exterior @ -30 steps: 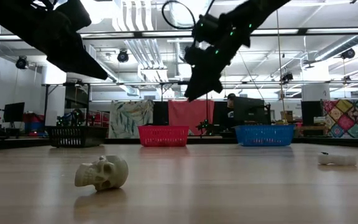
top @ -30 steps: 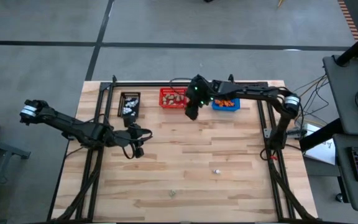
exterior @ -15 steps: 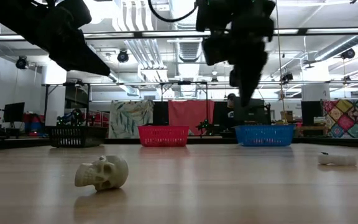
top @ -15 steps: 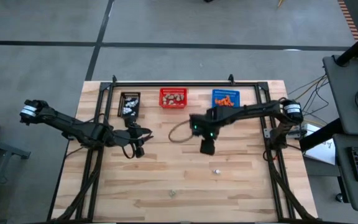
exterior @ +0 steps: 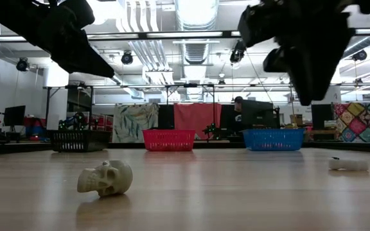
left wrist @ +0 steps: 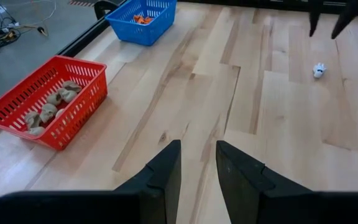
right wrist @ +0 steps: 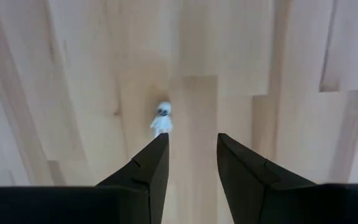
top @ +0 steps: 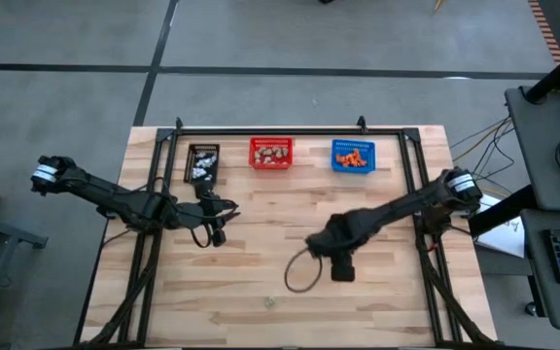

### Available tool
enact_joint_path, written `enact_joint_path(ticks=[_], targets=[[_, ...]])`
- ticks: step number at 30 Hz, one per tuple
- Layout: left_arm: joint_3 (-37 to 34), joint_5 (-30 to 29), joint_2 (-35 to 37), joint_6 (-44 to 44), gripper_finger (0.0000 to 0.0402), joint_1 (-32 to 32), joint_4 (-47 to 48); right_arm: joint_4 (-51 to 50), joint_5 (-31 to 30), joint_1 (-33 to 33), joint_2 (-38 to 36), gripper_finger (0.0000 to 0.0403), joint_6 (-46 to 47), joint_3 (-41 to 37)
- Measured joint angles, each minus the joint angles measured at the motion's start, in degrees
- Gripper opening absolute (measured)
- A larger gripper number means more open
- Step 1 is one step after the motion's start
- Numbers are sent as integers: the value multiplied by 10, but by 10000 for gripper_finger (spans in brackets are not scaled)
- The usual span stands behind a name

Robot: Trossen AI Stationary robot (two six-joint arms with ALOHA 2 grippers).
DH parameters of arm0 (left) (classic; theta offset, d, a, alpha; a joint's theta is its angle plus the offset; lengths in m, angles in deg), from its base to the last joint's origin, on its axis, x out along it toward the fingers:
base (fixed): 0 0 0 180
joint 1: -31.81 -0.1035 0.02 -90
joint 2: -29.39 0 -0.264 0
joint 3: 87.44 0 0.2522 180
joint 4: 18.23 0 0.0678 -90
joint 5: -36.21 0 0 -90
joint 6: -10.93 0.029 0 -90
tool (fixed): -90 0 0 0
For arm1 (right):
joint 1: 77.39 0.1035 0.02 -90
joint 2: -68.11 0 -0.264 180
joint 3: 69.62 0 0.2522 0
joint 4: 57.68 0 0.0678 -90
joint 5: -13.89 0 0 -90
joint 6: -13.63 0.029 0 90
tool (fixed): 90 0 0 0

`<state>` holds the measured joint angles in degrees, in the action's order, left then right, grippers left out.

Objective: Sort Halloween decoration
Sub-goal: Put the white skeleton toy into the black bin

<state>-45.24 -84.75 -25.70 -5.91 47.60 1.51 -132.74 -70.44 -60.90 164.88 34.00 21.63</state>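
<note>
A pale wooden surface is seen from above, with the right claw held over its near middle, its fingers parted and empty. At table level, a beige skull lies near left and a white trinket right. Past the right claw's fingers, a white ghost-like figure lies apart, unobstructed. Elsewhere, the left claw hangs parted, empty.

Light wooden plank counter, dark frame rails at its edges. Along far edge, in a row: black mesh basket, red mesh basket, blue mesh basket. Loose on bare wood: small beige-grey skull near the near edge; small white figure toward the right side.
</note>
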Motion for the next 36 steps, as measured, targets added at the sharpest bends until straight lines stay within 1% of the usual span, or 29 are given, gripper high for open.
enact_joint_path(ticks=[5,9,14,17,22,36], targets=[[0,0,0,0,84,0,0,1,-12,49,0,127,45,0],[0,0,0,0,84,0,-1,6,-16,80,2,145,80,-6],[0,0,0,0,84,0,-2,23,-40,99,2,173,119,-21],[0,0,0,0,84,0,-2,36,-58,106,2,183,134,-32],[0,0,0,-2,84,0,-2,50,-73,108,2,183,146,-57],[0,0,0,-2,84,0,-2,189,-73,108,2,173,176,-168]])
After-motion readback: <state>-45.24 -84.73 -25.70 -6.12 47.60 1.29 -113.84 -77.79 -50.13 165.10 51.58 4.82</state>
